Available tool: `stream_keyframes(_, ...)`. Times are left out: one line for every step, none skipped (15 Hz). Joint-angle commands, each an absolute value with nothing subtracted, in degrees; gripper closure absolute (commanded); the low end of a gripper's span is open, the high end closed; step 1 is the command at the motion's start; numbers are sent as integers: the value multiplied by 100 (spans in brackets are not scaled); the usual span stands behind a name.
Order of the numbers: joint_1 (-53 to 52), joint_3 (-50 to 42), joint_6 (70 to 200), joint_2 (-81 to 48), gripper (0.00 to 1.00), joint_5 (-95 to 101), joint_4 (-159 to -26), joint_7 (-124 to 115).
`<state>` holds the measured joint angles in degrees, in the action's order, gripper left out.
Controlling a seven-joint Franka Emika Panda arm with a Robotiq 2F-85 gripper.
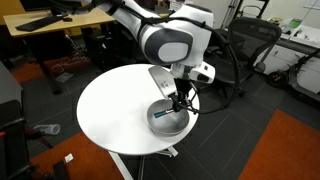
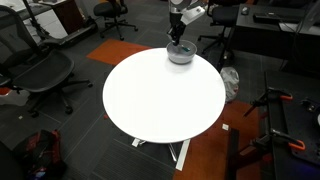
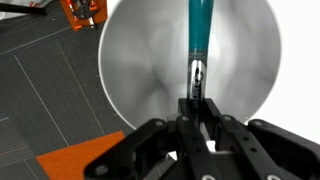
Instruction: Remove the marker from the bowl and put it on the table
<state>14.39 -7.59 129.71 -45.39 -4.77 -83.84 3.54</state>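
The grey metallic bowl (image 1: 168, 119) sits near the edge of the round white table (image 1: 115, 110), also seen in an exterior view (image 2: 181, 55) on the table (image 2: 160, 95). In the wrist view the bowl (image 3: 140, 70) fills much of the frame and the teal-blue marker (image 3: 198, 30) stands over its inside. My gripper (image 3: 197, 100) is shut on the marker's lower end. In both exterior views the gripper (image 1: 180, 103) (image 2: 177, 38) hangs just above the bowl; the marker shows as a small teal streak (image 1: 160, 112) in the bowl.
Office chairs (image 2: 45, 72) and wooden desks (image 1: 50, 25) stand around the table. An orange carpet patch (image 1: 285, 150) and a floor stand (image 2: 275, 120) lie beside it. The white top stretches away from the bowl toward the opposite edge.
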Motion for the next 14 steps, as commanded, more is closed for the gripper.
stream_keyframes(1262, -818, 12746, -3598, 95, -313, -9179, 156)
stream_keyframes(1189, -846, 12743, -3409, 95, -273, -9337, 68)
stream_keyframes(1182, -784, 12818, -3210, 95, -337, -9532, 80)
stream_keyframes(1107, -795, 12807, -3035, 95, -320, -9691, -30)
stream_keyframes(1051, -757, 12857, -2853, 95, -332, -9885, -26)
stream_keyframes(950, -747, 12932, -2677, 95, -301, -10106, -102)
stream_keyframes(836, -728, 12987, -2537, 95, -262, -10322, -166)
stream_keyframes(753, -689, 12991, -2407, 95, -256, -10497, -185)
stream_keyframes(644, -664, 13007, -2310, 95, -239, -10673, -297)
stream_keyframes(529, -624, 13052, -2203, 95, -214, -10894, -373)
stream_keyframes(408, -583, 13059, -2135, 95, -168, -11060, -472)
stream_keyframes(319, -548, 13066, -2065, 95, -158, -11212, -570)
stream_keyframes(259, -478, 13075, -2016, 95, -199, -11373, -572)
stream_keyframes(202, -420, 13123, -1962, 95, -216, -11532, -552)
